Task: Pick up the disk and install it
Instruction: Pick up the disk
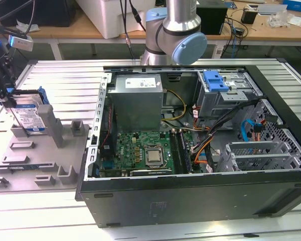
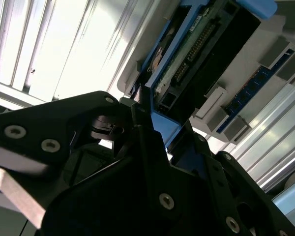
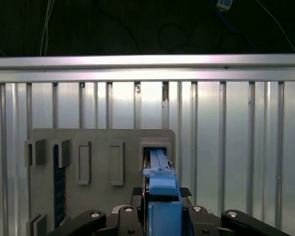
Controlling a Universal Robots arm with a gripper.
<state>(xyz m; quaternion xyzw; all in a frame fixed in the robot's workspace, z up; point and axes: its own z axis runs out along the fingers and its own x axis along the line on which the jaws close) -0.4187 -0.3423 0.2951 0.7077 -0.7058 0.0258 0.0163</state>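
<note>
- Over at the exterior view's left, the gripper (image 1: 9, 94) hangs above the grey fixture plate (image 1: 40, 153), which lies on the slatted metal table (image 1: 65, 80).
- Its fingers are drawn in narrow and clamped on the disk (image 1: 28, 114), gripping the blue carrier frame at the upper end.
- In the second wrist view the black fingers (image 2: 137, 115) press against that blue frame, and the disk (image 2: 187, 54) runs away from the gripper (image 2: 155, 129) with its connector edge showing.
- In the first wrist view the disk (image 3: 161, 181) sits dead centre between the fingers of the gripper (image 3: 162, 192), pointing straight at a raised slot (image 3: 155, 144) on the plate.
- The disk stands upright directly below the gripper, its white-and-blue label facing the exterior camera.
- Its lower end is at the slot; whether it rests inside or sits just clear of it cannot be told.
- To the right lies the open computer case (image 1: 190, 201), with the drive cage (image 1: 226, 93) and its blue latch (image 1: 214, 80) on the far right side, well apart from the disk.
- The power-supply box (image 1: 138, 100) sits in the case between the disk and the cage.
</note>
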